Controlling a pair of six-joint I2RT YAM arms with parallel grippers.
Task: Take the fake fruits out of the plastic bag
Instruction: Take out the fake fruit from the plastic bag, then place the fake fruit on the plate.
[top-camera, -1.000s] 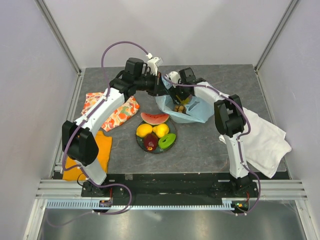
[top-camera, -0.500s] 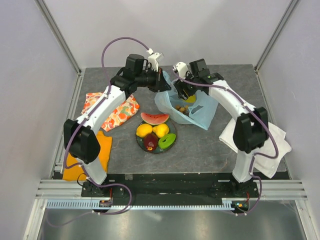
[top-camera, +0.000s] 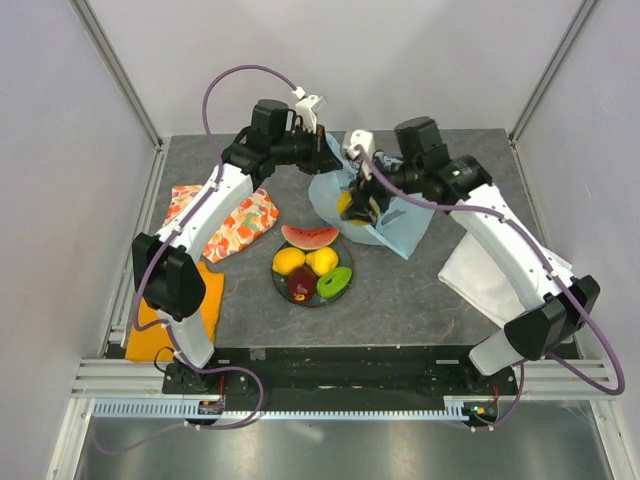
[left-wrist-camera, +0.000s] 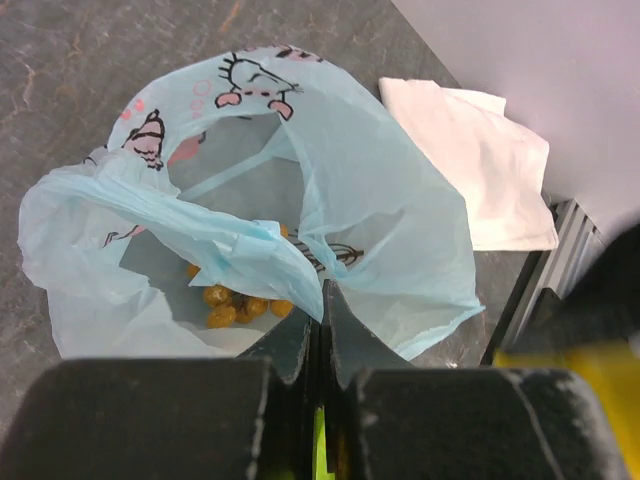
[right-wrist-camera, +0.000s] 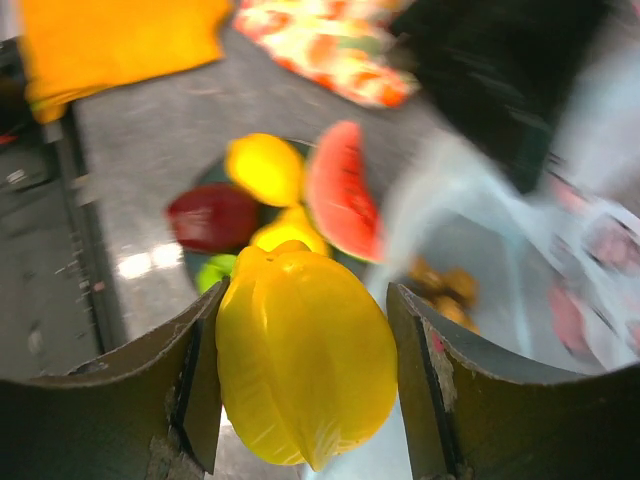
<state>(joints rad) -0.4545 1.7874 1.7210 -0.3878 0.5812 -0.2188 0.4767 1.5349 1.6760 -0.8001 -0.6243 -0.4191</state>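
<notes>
At the far left an orange cloth (top-camera: 180, 300) and a flowered cloth (top-camera: 228, 222) lie flat on the table (top-camera: 400, 300), apart from the work. The left gripper (left-wrist-camera: 321, 300) is clenched on the rim of the bag (left-wrist-camera: 400, 200), pinching the thin plastic and lifting it, most likely so the mouth stays wide for the other arm. Near the middle, the plate (top-camera: 347, 262) serves as the drop spot. It holds two lemons (top-camera: 289, 261), one watermelon slice (top-camera: 310, 237), one dark red fruit (top-camera: 302, 284) and one green piece (top-camera: 335, 283), five fruits in all. Just right of the plate, the right gripper (right-wrist-camera: 308, 290) is grasping a ribbed yellow fruit (right-wrist-camera: 305, 370) above the bag's mouth, apparently on its way out. One grape bunch (left-wrist-camera: 235, 300) lies at the bottom of the bag. One white cloth (top-camera: 500, 275) lies at the far right. That makes seven fruits, three cloths, one bag and one plate.
</notes>
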